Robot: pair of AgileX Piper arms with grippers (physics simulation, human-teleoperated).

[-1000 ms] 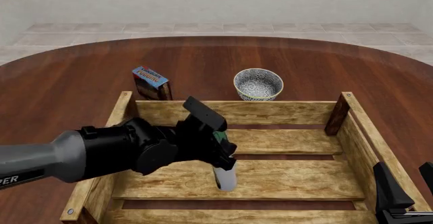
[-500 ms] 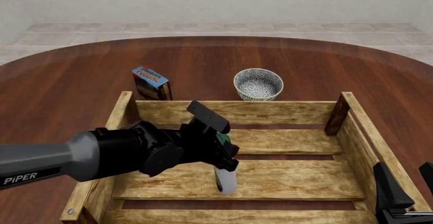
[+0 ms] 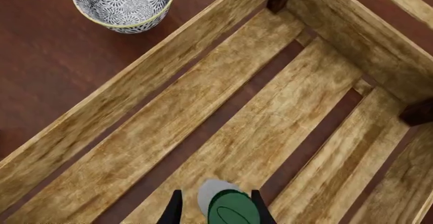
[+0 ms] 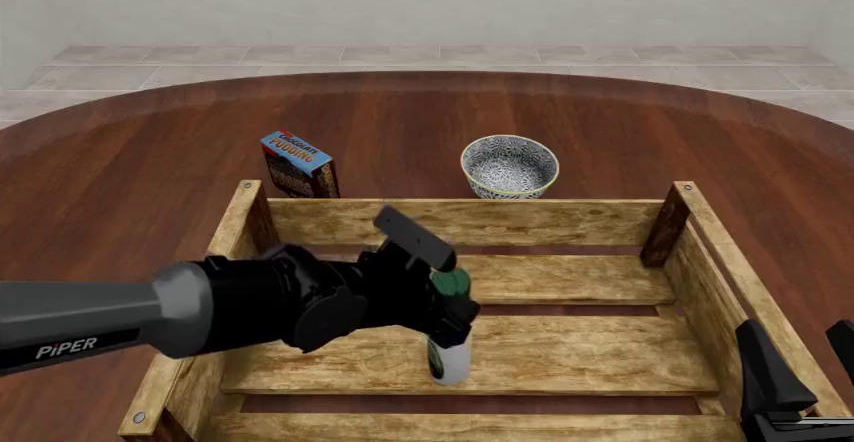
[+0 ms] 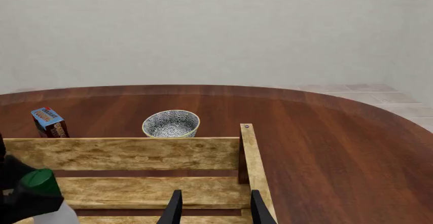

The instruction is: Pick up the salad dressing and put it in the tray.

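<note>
The salad dressing (image 4: 451, 360), a slim white bottle with a dark green cap, stands upright on the slatted floor of the tray (image 4: 467, 220), near its middle. My left gripper (image 4: 450, 314) is around the bottle's upper part with its jaws spread. In the left wrist view the green cap (image 3: 233, 211) sits between the two fingers, with a gap on one side. The tray's floor (image 3: 271, 122) fills much of that view. My right gripper (image 4: 801, 372) is open and empty at the tray's near right corner. The bottle also shows in the right wrist view (image 5: 42, 183).
A speckled grey-white bowl (image 4: 509, 166) stands just beyond the tray's far wall. A small blue-topped pudding box (image 4: 298, 162) stands beyond the far left corner. Both also show in the right wrist view, the bowl (image 5: 171, 123) and the box (image 5: 48, 121). Dark corner posts rise at the tray's corners.
My left arm has come down and moved a little to the right. The bottle now rests on the tray floor and its green cap shows more. The right arm has not moved.
</note>
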